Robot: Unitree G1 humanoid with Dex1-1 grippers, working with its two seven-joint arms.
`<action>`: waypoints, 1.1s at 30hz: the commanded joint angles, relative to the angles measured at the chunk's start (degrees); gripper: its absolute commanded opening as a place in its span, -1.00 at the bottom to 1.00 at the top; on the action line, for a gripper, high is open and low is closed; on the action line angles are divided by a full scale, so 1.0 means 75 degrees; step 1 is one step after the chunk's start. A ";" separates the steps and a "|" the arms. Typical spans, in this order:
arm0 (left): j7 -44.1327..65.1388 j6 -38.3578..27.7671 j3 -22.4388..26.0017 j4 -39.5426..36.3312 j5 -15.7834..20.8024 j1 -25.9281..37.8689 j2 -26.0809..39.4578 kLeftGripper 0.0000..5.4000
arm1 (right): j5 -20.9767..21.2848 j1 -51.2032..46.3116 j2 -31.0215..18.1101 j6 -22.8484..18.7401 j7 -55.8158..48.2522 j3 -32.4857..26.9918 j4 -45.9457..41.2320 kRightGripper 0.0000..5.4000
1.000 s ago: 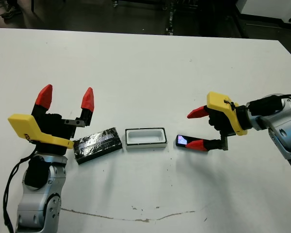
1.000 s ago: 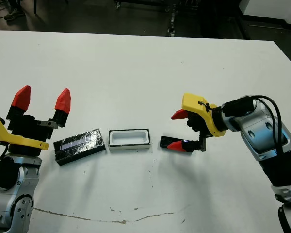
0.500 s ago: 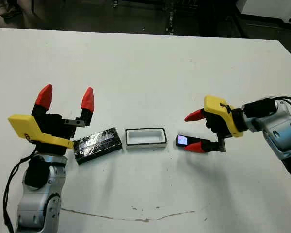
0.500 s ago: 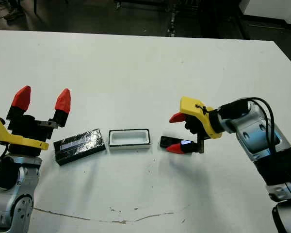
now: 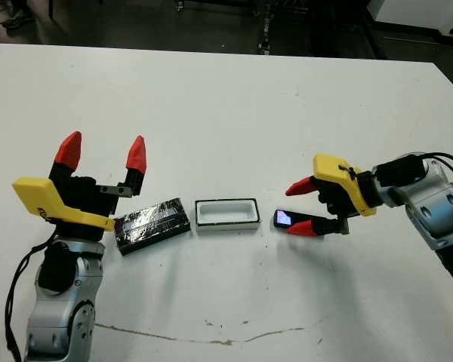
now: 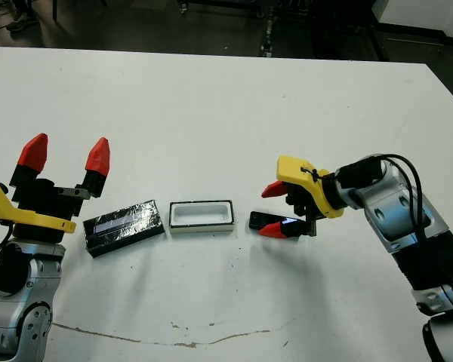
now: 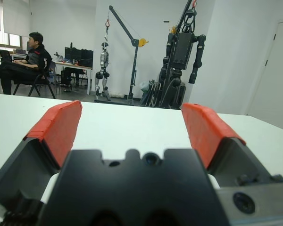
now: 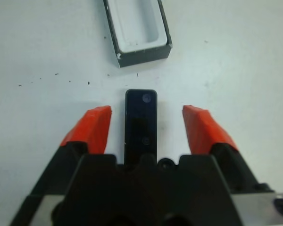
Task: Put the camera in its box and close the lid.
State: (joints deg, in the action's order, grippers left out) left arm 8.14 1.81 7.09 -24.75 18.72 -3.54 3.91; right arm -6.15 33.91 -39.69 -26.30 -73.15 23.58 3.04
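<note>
Two spread fingers [image 8: 94, 129] flanking camera [image 8: 141, 123], seemingly untouched.

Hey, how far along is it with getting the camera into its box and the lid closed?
Nothing is finished yet. The camera lies on the table between the open fingers of the right gripper, ungrasped. The box sits empty beside it, and the lid lies on the box's other side, near the open, raised left gripper. Grasping, placing and closing all remain.

Bare table [image 5: 234, 113] all round; box [image 5: 226, 213] seemingly just clear ahead of camera [image 8: 141, 123].
</note>
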 commanded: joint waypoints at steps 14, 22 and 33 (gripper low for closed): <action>-0.0038 0.0044 0.0015 0.0037 0.0017 -0.0034 -0.0017 1.00 | 0.0394 -0.0405 0.0079 0.0502 0.0462 -0.0004 0.0186 -0.37; -0.0071 0.0047 0.0035 0.0033 0.0047 -0.0010 -0.0045 1.00 | 0.0517 -0.0320 0.0065 0.0557 0.0313 0.0110 0.0350 -0.37; -0.0050 0.0043 0.0009 0.0017 0.0033 -0.0040 -0.0017 1.00 | 0.0408 -0.0490 0.0232 -0.0063 0.0974 -0.0241 0.0087 -0.37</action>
State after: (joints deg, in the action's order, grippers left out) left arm 7.97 1.82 7.16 -24.76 19.07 -3.54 3.85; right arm -3.60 31.46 -38.15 -24.80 -67.23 22.38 3.85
